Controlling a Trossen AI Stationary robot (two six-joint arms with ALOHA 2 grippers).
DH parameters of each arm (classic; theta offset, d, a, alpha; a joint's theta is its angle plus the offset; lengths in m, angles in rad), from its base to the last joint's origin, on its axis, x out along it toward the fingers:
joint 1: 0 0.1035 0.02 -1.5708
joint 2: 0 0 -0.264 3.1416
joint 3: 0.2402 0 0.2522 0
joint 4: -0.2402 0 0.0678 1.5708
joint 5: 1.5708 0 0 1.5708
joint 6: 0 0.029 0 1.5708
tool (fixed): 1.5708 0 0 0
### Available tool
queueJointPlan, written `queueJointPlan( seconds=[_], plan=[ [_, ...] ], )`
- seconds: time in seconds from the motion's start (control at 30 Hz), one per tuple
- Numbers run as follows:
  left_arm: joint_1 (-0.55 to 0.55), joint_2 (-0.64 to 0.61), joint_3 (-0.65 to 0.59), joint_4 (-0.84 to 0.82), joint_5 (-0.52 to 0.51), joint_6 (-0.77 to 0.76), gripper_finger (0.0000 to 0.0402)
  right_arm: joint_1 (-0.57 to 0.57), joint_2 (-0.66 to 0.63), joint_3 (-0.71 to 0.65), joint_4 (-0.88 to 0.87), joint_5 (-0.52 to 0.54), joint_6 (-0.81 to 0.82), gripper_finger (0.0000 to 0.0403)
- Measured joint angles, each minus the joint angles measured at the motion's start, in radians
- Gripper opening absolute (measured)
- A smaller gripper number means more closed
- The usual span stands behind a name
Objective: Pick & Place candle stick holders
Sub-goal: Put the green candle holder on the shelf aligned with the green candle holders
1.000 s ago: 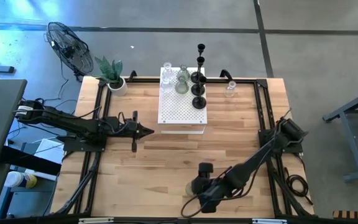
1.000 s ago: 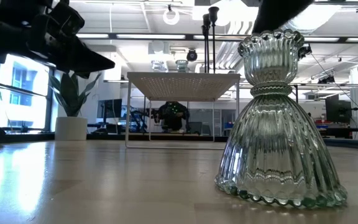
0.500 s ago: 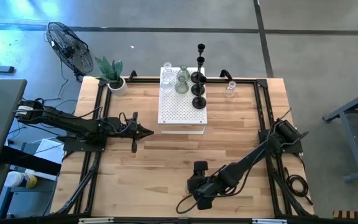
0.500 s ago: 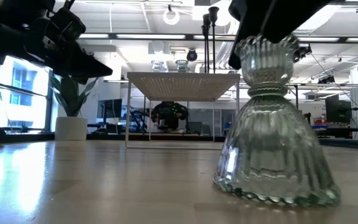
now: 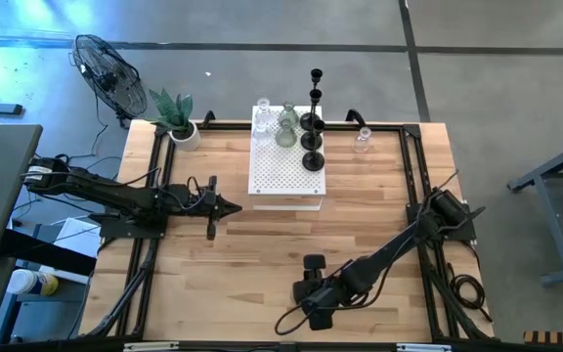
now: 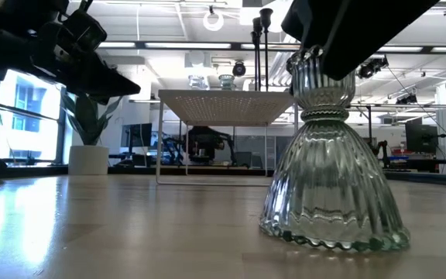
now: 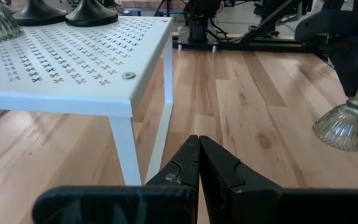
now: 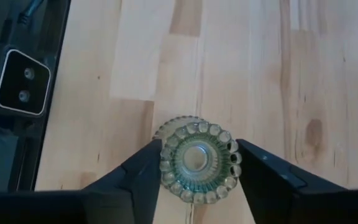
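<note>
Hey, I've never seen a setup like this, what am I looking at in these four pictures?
Two robot arms work at a wooden table. One picture looks straight down, one sits at table-top height, and one comes from each wrist. A white perforated box carries black and glass candle stick holders; a potted plant stands at a corner. The right gripper has its jaws on either side of a ribbed glass holder near the front edge, touching its rim; the holder stands on the table. The left gripper waits shut beside the box.
</note>
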Motion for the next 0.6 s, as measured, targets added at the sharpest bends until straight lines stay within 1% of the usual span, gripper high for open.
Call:
queueJointPlan(
  seconds=[0.1, 0.13, 0.27, 0.4, 0.5, 0.6],
  plan=[
    [0.0, 0.0, 0.0, 0.0, 0.0, 0.0, 0.0001, 0.0, 0.0, 0.0, 0.001, 0.003, 0.009, 0.0164],
    [0.0, 0.0, 0.0, 0.0, 0.0, 0.0, 0.0001, 0.0, 0.0, 0.0, 0.003, 0.006, 0.015, 0.0164],
    [0.0, 0.0, 0.0, 0.0, 0.0, 0.0, 0.0001, -0.003, 0.0, 0.0, 0.006, 0.01, 0.056, 0.0167],
    [0.0, 0.0, 0.0, 0.0, 0.0, 0.0, 0.0001, -0.013, 0.0, 0.022, -0.005, -0.024, 0.098, 0.0183],
    [0.0, 0.0, 0.0, 0.001, 0.0, 0.0, 0.0001, -0.024, 0.0, 0.074, -0.039, -0.022, 0.105, 0.0179],
    [0.0, 0.0, 0.0, 0.001, 0.001, 0.0, 0.0001, -0.047, 0.0, 0.162, -0.119, 0.005, 0.143, 0.0172]
  ],
)
